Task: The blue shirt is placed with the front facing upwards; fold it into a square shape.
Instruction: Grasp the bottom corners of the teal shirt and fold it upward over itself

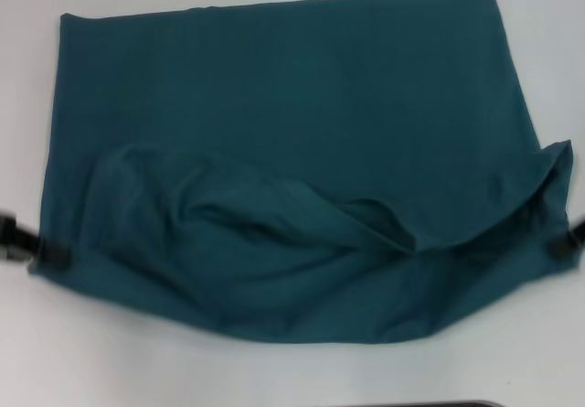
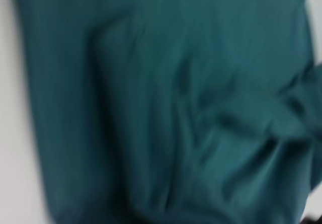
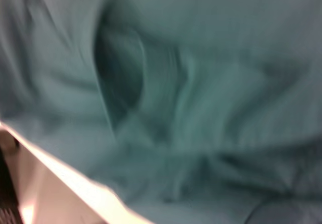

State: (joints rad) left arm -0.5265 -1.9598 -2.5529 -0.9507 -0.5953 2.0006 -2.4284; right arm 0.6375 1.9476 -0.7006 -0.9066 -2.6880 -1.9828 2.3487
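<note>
The blue shirt point(image 1: 292, 105) lies spread across the white table, plain teal side up, with no lettering showing. Its near part is doubled over into a loose, rumpled flap point(image 1: 274, 215) that sags in the middle. My left gripper point(image 1: 41, 250) sits at the shirt's left edge, level with the flap's near fold. At the right edge, at about the same height, is my right gripper point(image 1: 565, 242). Only small black parts of each show. The left wrist view is filled with creased teal cloth point(image 2: 176, 113). More folds of the cloth point(image 3: 191, 98) fill the right wrist view.
White table point(image 1: 101, 361) surrounds the shirt on all sides. A dark object's edge point(image 1: 411, 404) shows at the bottom of the head view. A strip of pale table point(image 3: 45, 183) shows beside the cloth in the right wrist view.
</note>
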